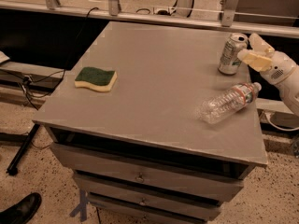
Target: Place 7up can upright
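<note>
The 7up can, silver-grey with green marks, stands upright on the grey table near its far right edge. My gripper is just right of the can, at about the height of its top. Its two cream fingers are spread apart and hold nothing. In the view the lower fingertip overlaps the right side of the can. The white arm runs off the right edge of the view.
A clear crinkled plastic bottle lies on its side in front of the can, near the right edge. A green and yellow sponge lies at the left. Drawers sit under the tabletop. A black shoe is on the floor at bottom left.
</note>
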`<state>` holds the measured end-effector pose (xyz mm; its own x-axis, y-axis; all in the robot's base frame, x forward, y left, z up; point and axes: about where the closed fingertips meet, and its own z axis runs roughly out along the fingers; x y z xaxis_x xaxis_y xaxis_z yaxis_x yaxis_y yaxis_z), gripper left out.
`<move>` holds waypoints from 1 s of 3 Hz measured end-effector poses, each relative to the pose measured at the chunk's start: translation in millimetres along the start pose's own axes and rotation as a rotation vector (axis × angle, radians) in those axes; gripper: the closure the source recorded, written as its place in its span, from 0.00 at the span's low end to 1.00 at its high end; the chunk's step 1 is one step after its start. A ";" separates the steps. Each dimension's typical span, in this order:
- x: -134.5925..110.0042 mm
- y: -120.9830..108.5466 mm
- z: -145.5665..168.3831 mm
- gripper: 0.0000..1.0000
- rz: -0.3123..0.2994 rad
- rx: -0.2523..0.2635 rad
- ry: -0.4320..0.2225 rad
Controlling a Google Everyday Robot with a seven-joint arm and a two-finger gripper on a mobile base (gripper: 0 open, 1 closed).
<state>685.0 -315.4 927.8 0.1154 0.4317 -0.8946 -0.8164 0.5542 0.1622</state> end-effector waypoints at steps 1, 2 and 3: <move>-19.9 2.9 -5.7 0.00 -0.040 0.025 0.044; -73.3 11.5 -9.8 0.00 -0.127 0.098 0.121; -151.9 39.9 -3.5 0.00 -0.273 0.190 0.182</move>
<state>632.9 -361.3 1068.7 0.1980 0.1254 -0.9722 -0.6481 0.7608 -0.0338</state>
